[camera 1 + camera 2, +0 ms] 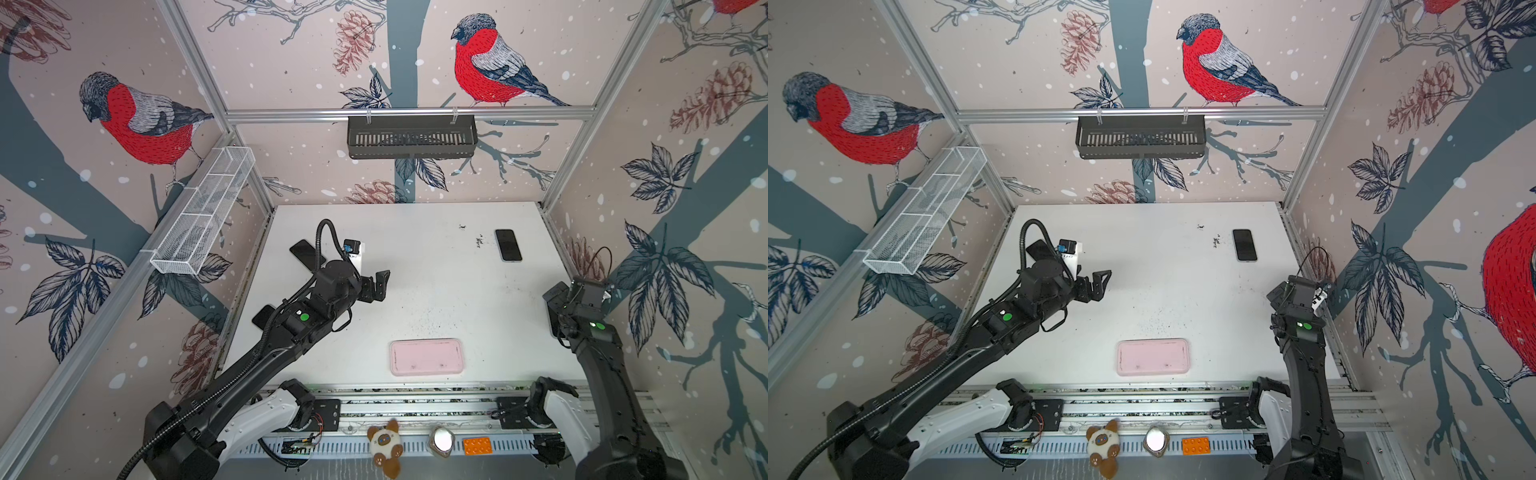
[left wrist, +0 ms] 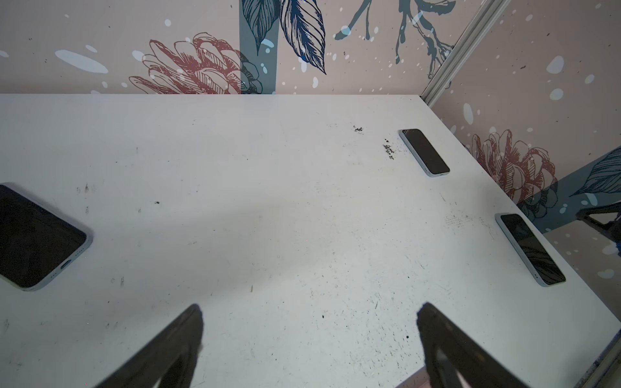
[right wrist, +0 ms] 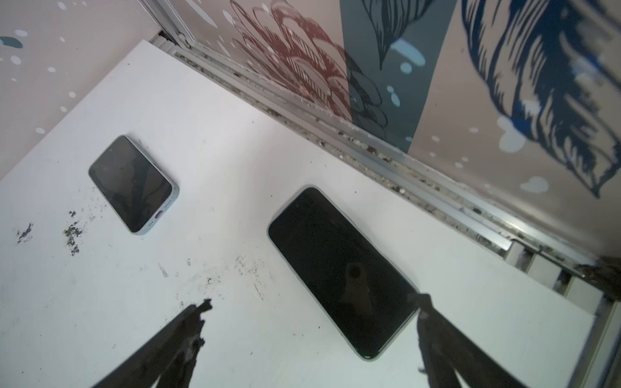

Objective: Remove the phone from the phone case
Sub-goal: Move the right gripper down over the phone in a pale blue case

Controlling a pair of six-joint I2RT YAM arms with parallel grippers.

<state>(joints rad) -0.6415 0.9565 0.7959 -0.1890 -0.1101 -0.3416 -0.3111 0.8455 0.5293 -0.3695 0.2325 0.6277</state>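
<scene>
A pink phone case (image 1: 427, 356) lies flat near the table's front edge, in both top views; whether it holds a phone I cannot tell. Several dark-screened phones lie bare on the white table (image 1: 415, 257). One phone (image 1: 508, 245) is at the back right. A second phone (image 3: 342, 272) lies under my right gripper (image 3: 314, 300), which hovers open with one corner of it between the fingertips. A third phone (image 2: 37, 238) lies at the left. My left gripper (image 2: 311, 310) is open over bare table, left of centre (image 1: 380, 284).
A fourth dark phone (image 1: 262, 316) is partly hidden under the left arm near the left edge. Black crumbs (image 1: 478, 241) dot the back right. A black basket (image 1: 411, 137) and a white mesh basket (image 1: 208, 212) hang on the walls. A plush toy (image 1: 386, 446) sits on the front rail.
</scene>
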